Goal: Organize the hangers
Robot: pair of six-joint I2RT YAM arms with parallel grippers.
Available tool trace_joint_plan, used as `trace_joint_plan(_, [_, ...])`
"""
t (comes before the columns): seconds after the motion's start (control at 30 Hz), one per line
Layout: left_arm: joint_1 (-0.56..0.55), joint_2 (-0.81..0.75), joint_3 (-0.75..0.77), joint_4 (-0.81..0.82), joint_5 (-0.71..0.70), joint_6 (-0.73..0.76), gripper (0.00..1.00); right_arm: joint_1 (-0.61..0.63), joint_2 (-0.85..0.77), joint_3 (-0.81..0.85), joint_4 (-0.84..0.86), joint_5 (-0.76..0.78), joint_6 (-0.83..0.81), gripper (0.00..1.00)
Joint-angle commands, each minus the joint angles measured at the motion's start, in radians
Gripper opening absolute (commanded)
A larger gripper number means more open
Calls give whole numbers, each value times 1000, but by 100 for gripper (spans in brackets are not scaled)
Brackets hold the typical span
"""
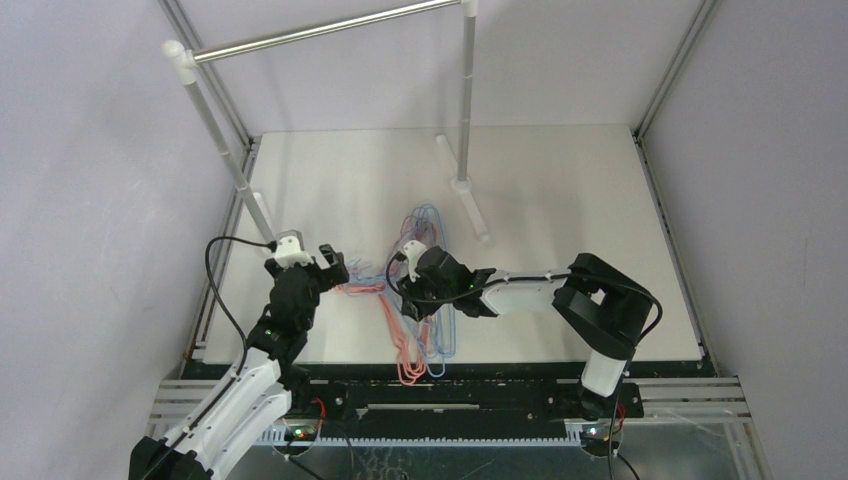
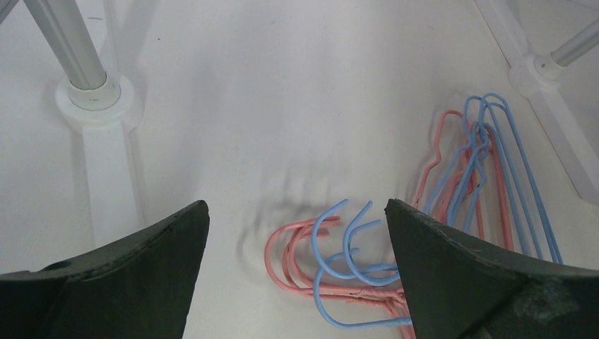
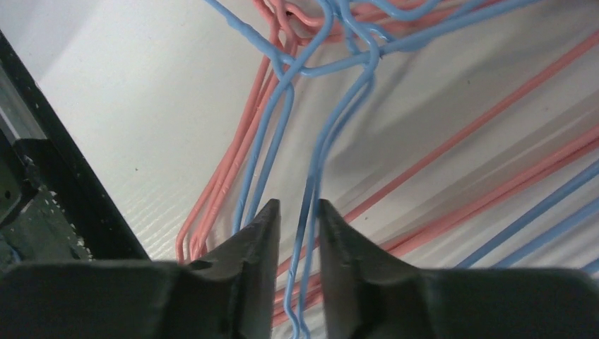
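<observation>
Blue and pink-red wire makes up the hangers (image 1: pixel 420 300), which lie in one tangled heap on the white worktop (image 1: pixel 580 200) just in front of the rail (image 1: pixel 330 28), near its right post foot (image 1: pixel 470 205); none hangs on the rail. I judge the step in hand to be separating a single hanger from the heap. The right arm (image 1: pixel 540 290) reaches in from the side away from the rail, and the right jaws are drawn close around one blue hanger (image 3: pixel 321 148), its wire threaded between them. A sliver of gap shows, so I cannot tell whether they truly pinch it. The left jaws are spread wide, holding nothing, over the hooks (image 2: pixel 332 254) on the heap's side nearer the rail's left post (image 2: pixel 70 49). Next I would need a firm pinch and a slow lift, since the crossed wires look likely to drag their neighbours along. Pale lilac walls and aluminium framing close in behind the rail.
</observation>
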Motion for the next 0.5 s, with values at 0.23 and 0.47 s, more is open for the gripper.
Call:
trace_joint_plan(0.23, [-4,11,25,15,-15,-8,100,-10,-76,27,-18,14,-5,0])
trace_joint_plan(0.47, [-3,2,22,15,-24,-13,100,-15,-227,28,-57,30,-22,0])
